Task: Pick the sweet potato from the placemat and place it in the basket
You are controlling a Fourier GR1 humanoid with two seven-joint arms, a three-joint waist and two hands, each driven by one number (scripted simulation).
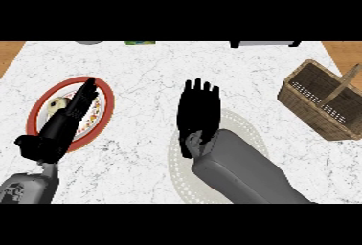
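Woven basket [316, 106] rightward of right hand [198, 109], that hand spread open over placemat [247, 130], left hand [79, 105] open above plate [109, 104], sweet potato hidden.

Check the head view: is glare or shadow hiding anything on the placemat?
Head view: even light, no glare on the counter, no marked shadows. The middle of the placemat is hidden only by the right hand and its forearm, not by lighting; the basket shows its weave plainly.

Grey forearms [244, 172], black hands [198, 112]
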